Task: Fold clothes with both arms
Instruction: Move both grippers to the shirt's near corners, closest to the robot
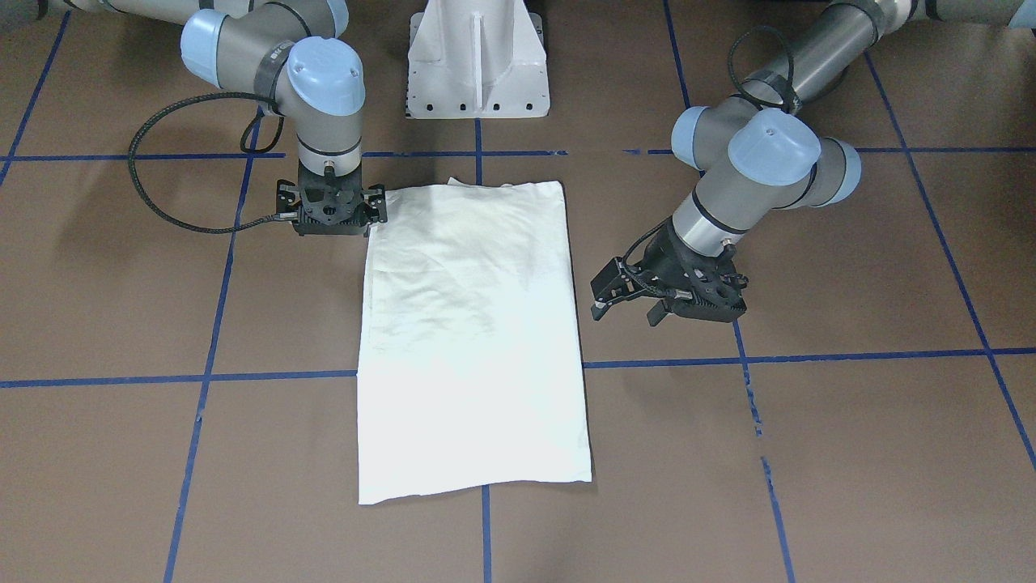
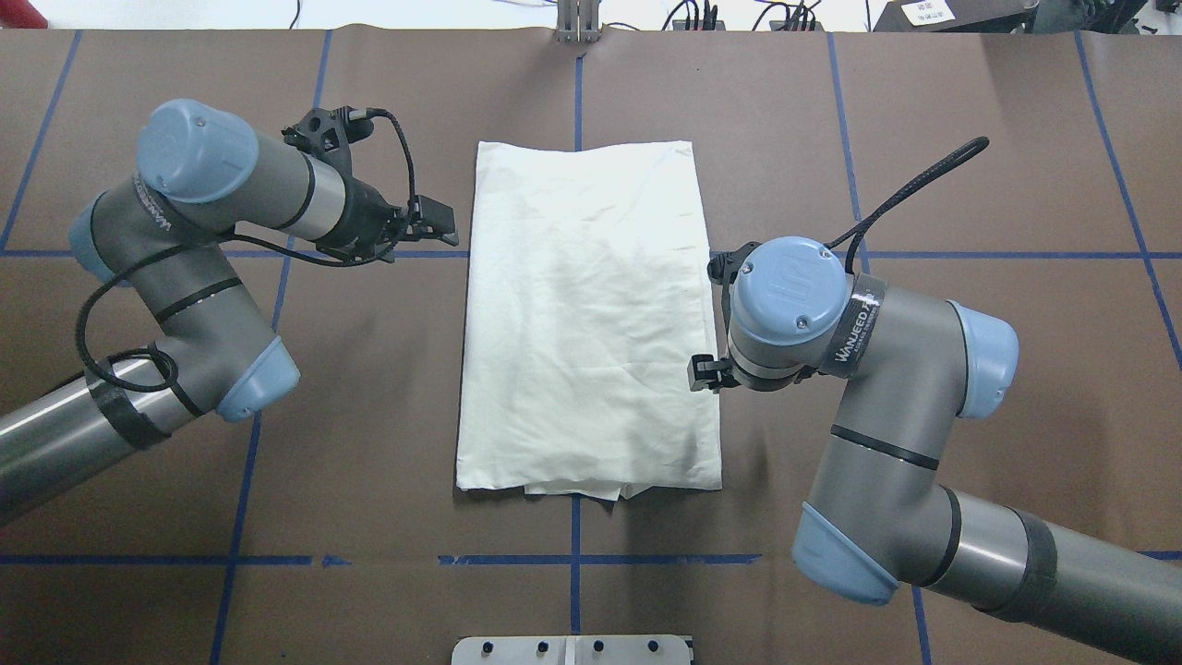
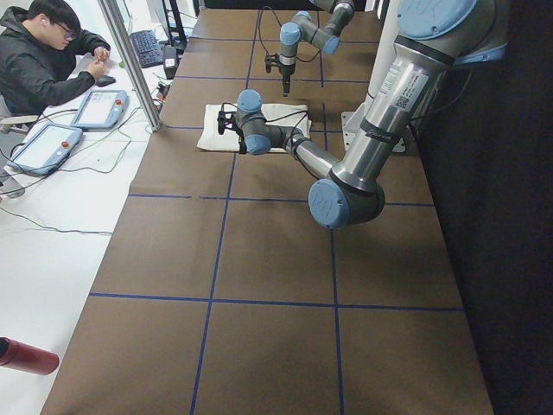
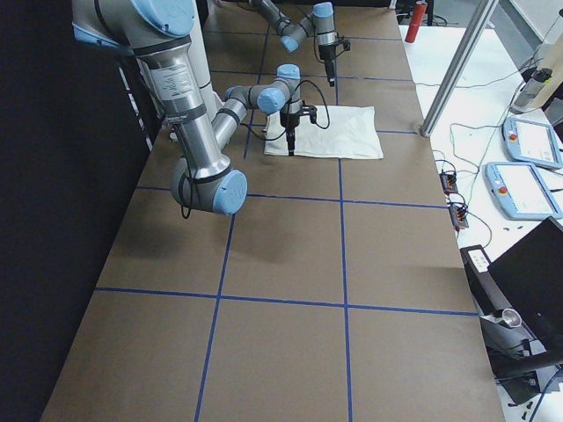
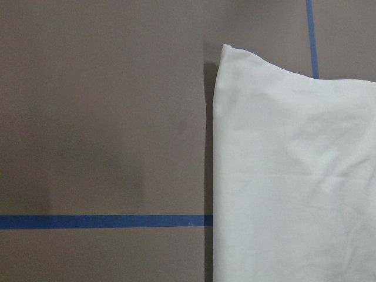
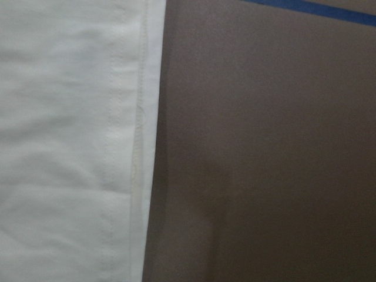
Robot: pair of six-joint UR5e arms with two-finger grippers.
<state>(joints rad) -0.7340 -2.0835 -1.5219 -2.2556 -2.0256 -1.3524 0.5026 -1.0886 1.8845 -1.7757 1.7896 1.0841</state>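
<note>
The folded T-shirt (image 1: 473, 340) is laid mid-table (image 1: 809, 453), long axis running away from the robot, and is flanked along both long edges: the left gripper (image 1: 626, 310) is held spread beside 1 edge, the right gripper (image 1: 332, 212) beside the other, nearer the base, also spread.

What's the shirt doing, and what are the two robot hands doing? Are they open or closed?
Shirt: folded into a long rectangle, lying flat, plain side up.
Left hand: open, empty, tilted, beside the shirt's long edge and apart from it.
Right hand: pointing straight down beside the shirt's other long edge; it is open.
</note>
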